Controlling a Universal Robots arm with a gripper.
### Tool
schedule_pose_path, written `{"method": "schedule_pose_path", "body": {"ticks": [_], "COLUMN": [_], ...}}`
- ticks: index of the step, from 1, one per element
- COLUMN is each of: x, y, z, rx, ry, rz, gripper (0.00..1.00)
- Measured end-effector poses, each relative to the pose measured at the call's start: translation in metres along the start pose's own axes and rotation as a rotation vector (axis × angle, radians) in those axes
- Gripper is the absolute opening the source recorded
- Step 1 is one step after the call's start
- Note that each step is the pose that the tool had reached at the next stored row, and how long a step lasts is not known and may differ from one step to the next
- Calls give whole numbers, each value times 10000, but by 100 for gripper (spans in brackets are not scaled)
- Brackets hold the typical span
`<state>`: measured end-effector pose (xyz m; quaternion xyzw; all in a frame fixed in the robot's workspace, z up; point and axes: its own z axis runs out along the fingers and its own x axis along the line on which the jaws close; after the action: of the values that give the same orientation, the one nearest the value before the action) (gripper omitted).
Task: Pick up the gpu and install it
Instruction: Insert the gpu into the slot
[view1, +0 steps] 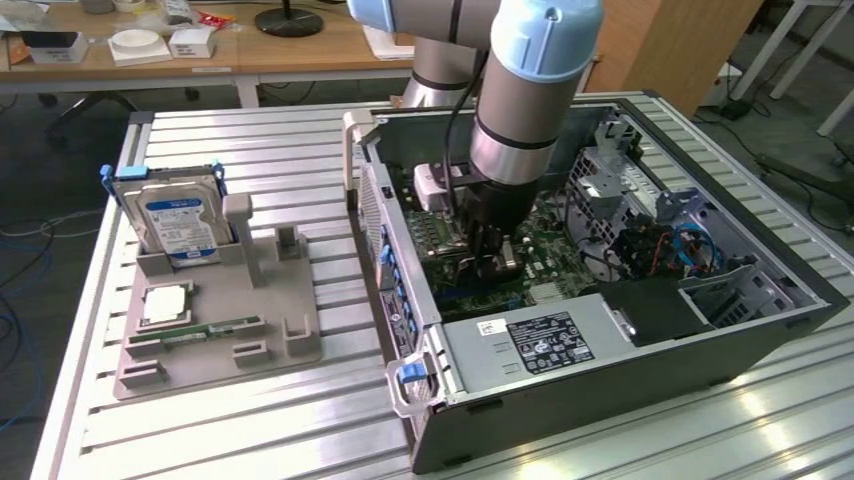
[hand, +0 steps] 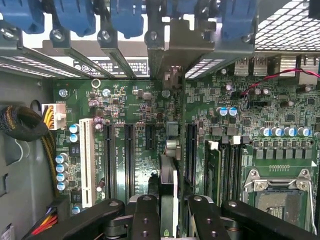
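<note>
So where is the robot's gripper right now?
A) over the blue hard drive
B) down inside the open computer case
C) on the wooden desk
B: the gripper is down inside the computer case, holding the gpu edge-on above the green motherboard.

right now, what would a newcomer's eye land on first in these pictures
The robot arm reaches into the open computer case, its gripper low over the green motherboard. Its fingers clamp the gpu edge-on above the slots. On the exterior view's left, a blue-labelled hard drive stands in a grey fixture.
</note>
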<state>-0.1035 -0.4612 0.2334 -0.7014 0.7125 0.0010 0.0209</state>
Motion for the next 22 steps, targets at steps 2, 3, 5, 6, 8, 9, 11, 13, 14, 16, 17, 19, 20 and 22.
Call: {"method": "schedule_pose_path", "body": {"ticks": [2, 3, 5, 6, 8, 9, 11, 13, 14, 16, 17, 19, 20, 22], "x": [0, 0, -1, 0, 0, 0, -1, -1, -1, -1, -1, -1, -1, -5], "y": [3, 4, 5, 6, 6, 6, 6, 6, 6, 6, 6, 6, 6, 10], "z": [11, 18, 41, 53, 54, 55, 57, 57, 57, 57, 57, 57, 57, 68], "rx": [-4, -5, 1, 2, 1, -2, -3, -3, -3, -2, -2, -2, -2, 1], "ry": [1, 2, -12, -12, -10, -14, -19, -20, -20, -20, -20, -20, -20, -55], "rz": [-3, -3, -1, 1, 1, 1, 0, 1, 1, 1, 1, 1, 1, 9], "gripper": [27, 27, 27, 27, 27, 27, 27, 27, 27, 27, 27, 27, 27, 27]}}
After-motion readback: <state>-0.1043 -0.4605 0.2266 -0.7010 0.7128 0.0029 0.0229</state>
